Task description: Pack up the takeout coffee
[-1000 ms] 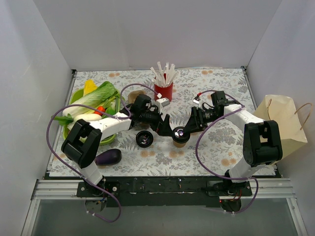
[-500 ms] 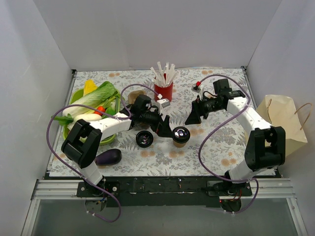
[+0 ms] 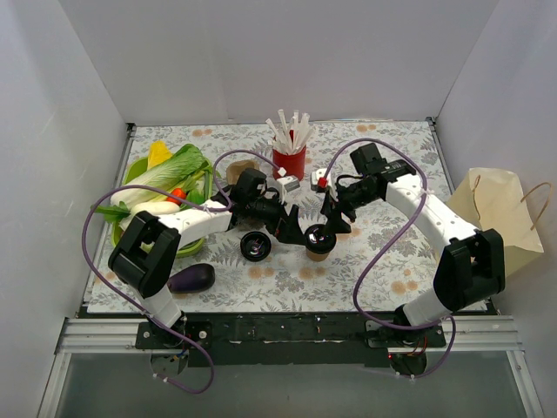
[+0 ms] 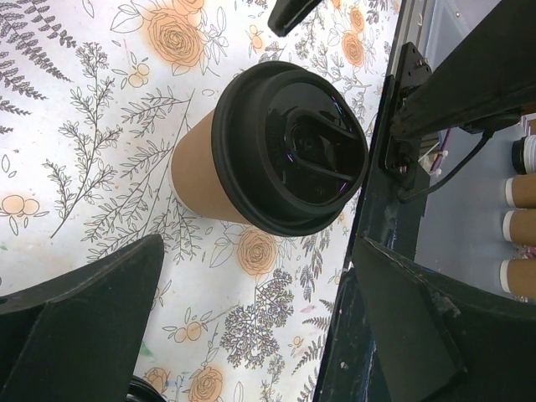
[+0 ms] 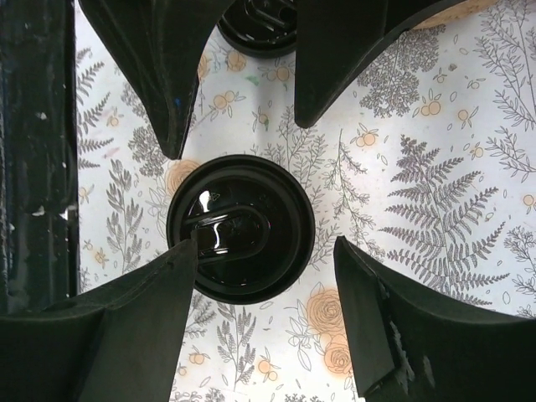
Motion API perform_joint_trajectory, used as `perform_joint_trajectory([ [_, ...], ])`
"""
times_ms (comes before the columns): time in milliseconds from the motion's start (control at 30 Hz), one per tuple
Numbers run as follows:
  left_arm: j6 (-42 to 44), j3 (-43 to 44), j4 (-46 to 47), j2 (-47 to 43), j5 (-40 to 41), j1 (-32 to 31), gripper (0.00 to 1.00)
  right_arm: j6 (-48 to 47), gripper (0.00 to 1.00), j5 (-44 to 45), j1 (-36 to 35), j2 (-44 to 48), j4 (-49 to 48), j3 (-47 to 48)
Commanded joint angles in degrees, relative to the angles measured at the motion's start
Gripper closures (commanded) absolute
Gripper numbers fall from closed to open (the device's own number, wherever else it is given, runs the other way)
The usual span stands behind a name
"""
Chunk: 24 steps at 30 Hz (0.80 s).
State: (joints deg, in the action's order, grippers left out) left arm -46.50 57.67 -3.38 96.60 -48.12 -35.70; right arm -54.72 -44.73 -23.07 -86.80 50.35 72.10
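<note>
The coffee (image 3: 318, 245), a tan cup under a black lid, stands upright near the middle of the floral table (image 3: 278, 280). The left gripper (image 3: 305, 232) lies at the cup's 10 o'clock, jaws spread wide and empty, the cup just past its fingertips. The right gripper (image 3: 333, 221) hangs at 1 o'clock, above the cup, jaws parted and holding nothing. A loose lid (image 3: 255, 246) lies at 9 o'clock, a red cup of straws (image 3: 290, 161) at 11, and a paper bag (image 3: 492, 213) at 3.
</note>
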Motion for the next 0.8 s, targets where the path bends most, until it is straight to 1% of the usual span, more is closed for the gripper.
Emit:
perform_joint_trajectory([
  [0, -0.1, -0.5, 1.1, -0.3, -0.9, 0.4, 0.02, -5.7, 0.27, 3.2, -1.6, 1.3, 0.5, -1.6],
  [267, 0.0, -0.1, 1.4, 1.0, -1.0, 0.5, 0.02, -6.2, 0.25, 3.2, -2.9, 0.0, 0.5, -2.8],
  [567, -0.5, 1.4, 1.7, 4.4, -1.2, 0.7, 0.02, -6.2, 0.26, 3.6, -3.6, -0.7, 0.2, -4.2],
  [767, -1.1, 2.2, 1.6, 6.1, -1.9, 1.0, 0.02, -5.8, 0.28, 3.6, -3.6, -1.4, 0.2, -5.0],
])
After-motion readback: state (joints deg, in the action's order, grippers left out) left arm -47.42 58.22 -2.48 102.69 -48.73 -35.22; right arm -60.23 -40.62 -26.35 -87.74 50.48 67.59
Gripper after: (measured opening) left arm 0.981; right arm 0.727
